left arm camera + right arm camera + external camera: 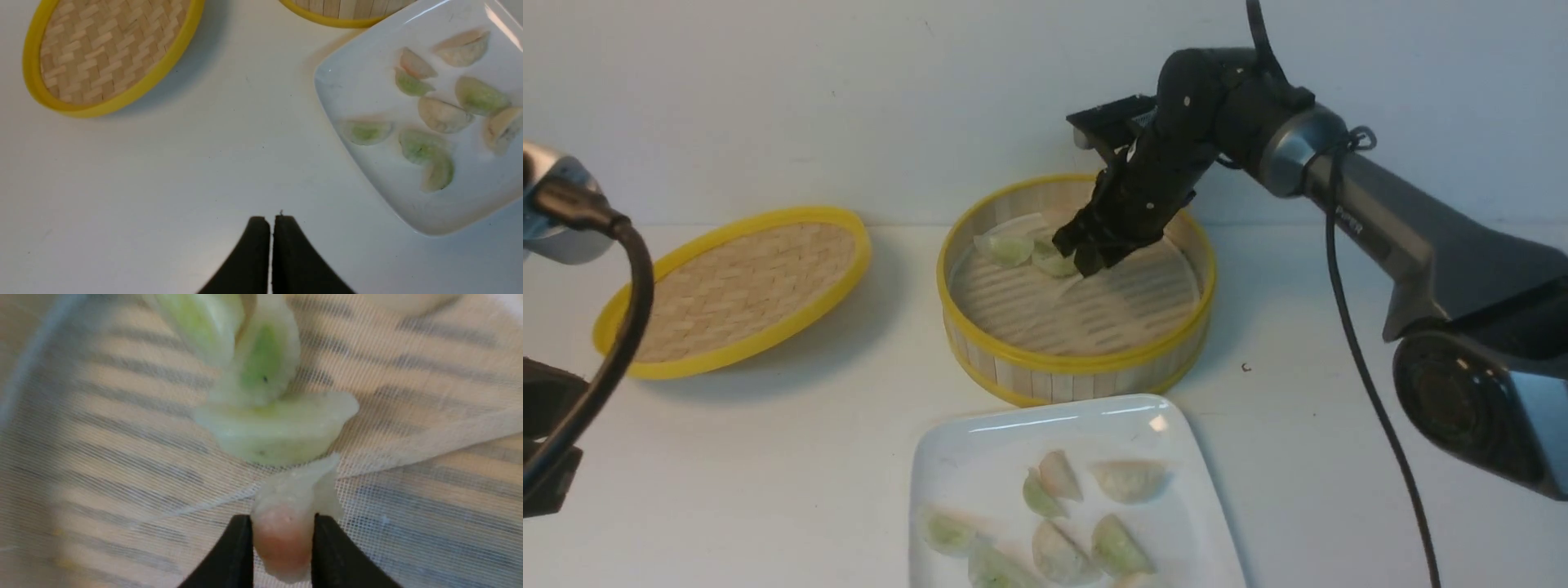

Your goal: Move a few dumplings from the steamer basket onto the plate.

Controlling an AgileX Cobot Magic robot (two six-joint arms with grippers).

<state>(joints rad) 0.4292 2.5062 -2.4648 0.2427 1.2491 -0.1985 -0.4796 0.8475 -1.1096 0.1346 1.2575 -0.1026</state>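
Right, I've got my right gripper [282,522] down inside the steamer basket [1078,359], its fingers part-way apart with a pinkish dumpling [284,535] pinched between them, a tip on either side. Just beside it, green dumplings [282,428] lie on the liner. My left gripper [271,224] is pressed together, holding nothing, over the counter [163,196]. More dumplings sit on the white plate [980,457], near the basket.
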